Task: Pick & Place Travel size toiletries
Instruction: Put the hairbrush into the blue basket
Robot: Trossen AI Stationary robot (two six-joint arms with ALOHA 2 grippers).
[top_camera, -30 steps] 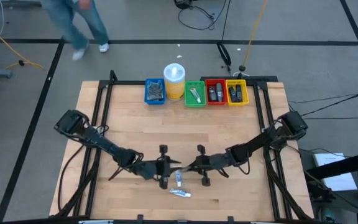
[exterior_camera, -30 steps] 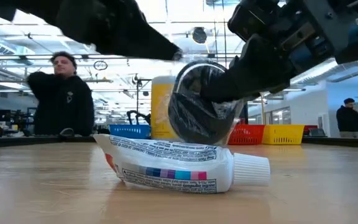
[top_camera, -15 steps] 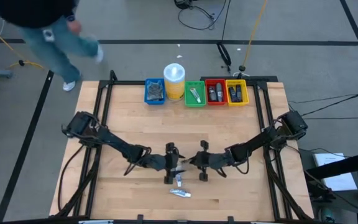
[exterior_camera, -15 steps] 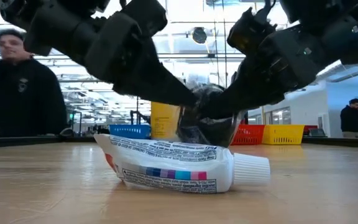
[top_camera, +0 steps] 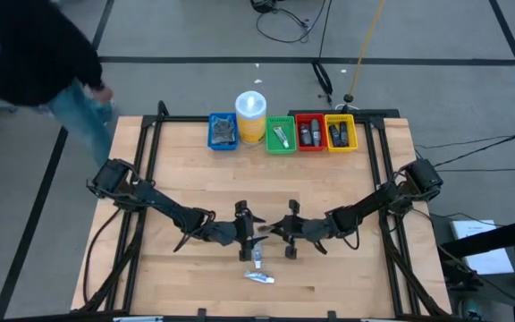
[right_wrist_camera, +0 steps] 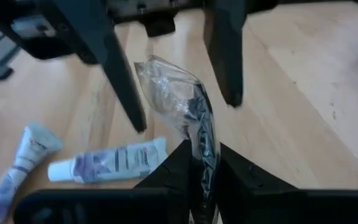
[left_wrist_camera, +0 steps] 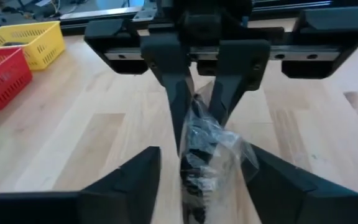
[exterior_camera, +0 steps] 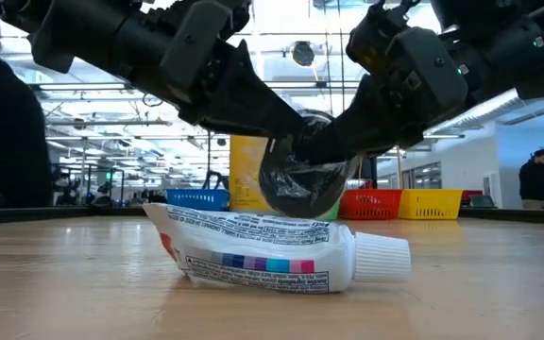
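A flat round grey disc in clear wrap point(exterior_camera: 300, 184) is held on edge between my two grippers at the table's middle near side. My right gripper point(right_wrist_camera: 202, 155) is shut on it; it also shows in the high view point(top_camera: 274, 233). My left gripper point(left_wrist_camera: 201, 155) is open, its fingers standing on either side of the disc point(left_wrist_camera: 197, 149) without touching it; it also shows in the high view point(top_camera: 254, 234). Two white-silver tubes point(top_camera: 257, 258) point(top_camera: 259, 278) lie flat on the table just nearer. One of the tubes point(exterior_camera: 272, 250) fills the front of the low view. My right gripper pinches the wrapped disc by the rim on the table's right side point(right_wrist_camera: 199, 134) between its two fingers. The fingers come about level from the table's right. The disc stands on edge, its crumpled wrap point(right_wrist_camera: 163, 81) sticking out past it toward my left gripper. The tube hides its lowest edge in the low view.
Along the far edge stand a blue bin point(top_camera: 223, 131), a yellow cylinder with a white lid point(top_camera: 250, 114), and green point(top_camera: 280, 133), red point(top_camera: 309, 131) and yellow point(top_camera: 340, 131) bins. A person point(top_camera: 34, 63) passes beyond the far left corner.
My left gripper has moved toward the table's right and far side, up to the disc, and its fingers now stand on either side of it. My right gripper has carried the disc a little toward the far edge. The person has walked leftward past the table's far left corner.
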